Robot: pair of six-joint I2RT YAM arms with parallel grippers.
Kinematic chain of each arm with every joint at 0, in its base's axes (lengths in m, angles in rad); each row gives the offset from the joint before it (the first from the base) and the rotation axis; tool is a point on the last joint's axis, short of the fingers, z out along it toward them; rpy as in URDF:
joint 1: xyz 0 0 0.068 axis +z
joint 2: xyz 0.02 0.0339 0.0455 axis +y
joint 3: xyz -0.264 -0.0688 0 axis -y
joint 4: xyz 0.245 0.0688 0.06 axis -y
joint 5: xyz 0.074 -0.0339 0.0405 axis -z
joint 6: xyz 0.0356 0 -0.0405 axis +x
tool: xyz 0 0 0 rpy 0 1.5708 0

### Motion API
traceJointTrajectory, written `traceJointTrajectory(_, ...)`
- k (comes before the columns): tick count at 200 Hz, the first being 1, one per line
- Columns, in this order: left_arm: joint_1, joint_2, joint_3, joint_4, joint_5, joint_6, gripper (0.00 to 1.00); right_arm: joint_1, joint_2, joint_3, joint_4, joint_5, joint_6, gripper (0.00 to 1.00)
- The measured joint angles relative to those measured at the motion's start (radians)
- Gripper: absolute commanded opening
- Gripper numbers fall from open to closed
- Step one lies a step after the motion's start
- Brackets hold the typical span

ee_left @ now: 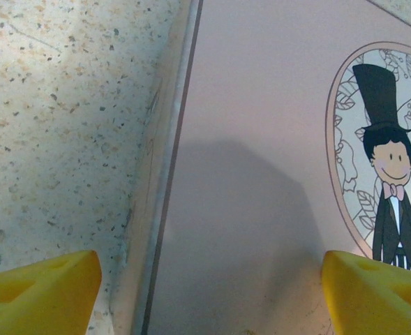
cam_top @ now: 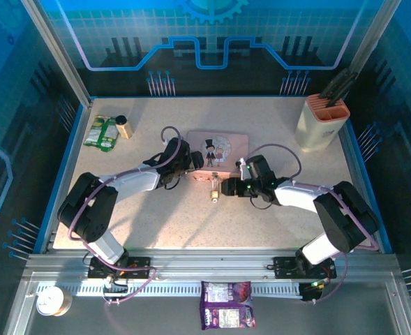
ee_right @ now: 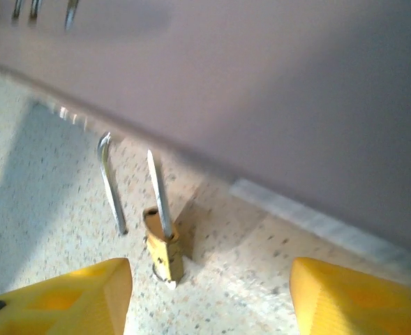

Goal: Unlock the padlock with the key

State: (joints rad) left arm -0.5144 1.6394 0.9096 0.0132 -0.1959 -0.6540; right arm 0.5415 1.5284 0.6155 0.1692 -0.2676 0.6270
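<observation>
Small brass-coloured metal padlock (ee_right: 165, 251): you'll find it resting on the speckled beige desk (ee_right: 45, 230), just beside the near long side of the pink rectangular tin box (ee_right: 275, 84). Its thin silvery shackle end is toward the tin.

Right gripper (ee_right: 208, 289): in front of that same side. Its yellow fingers are apart with the padlock between them, touching neither; it grips nothing.

Left gripper (ee_left: 208, 293): at the tin's left edge and spread wide. One finger is over the desk, the other over the lid beside the top-hatted cartoon figure (ee_left: 390, 174); it grips nothing.
</observation>
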Motion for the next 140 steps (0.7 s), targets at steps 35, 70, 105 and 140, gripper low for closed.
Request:
traceJointTrajectory(35, -0.004, -0.002, -0.002, -0.001, -0.009, -0.003, 0.83, 0.062, 0.026, -0.051, 0.133, -0.006, 0.043, 0.55)
traceJointTrajectory(70, -0.005, -0.003, -0.004, 0.000, -0.010, -0.004, 0.83, 0.089, 0.056, -0.051, 0.192, 0.003, 0.050, 0.50)
traceJointTrajectory(105, -0.006, -0.005, -0.009, 0.004, -0.009, -0.021, 0.83, 0.113, 0.080, -0.030, 0.190, 0.044, 0.031, 0.46)
traceJointTrajectory(140, -0.006, -0.005, -0.009, 0.003, -0.009, -0.026, 0.83, 0.145, 0.095, 0.005, 0.138, 0.100, 0.008, 0.45)
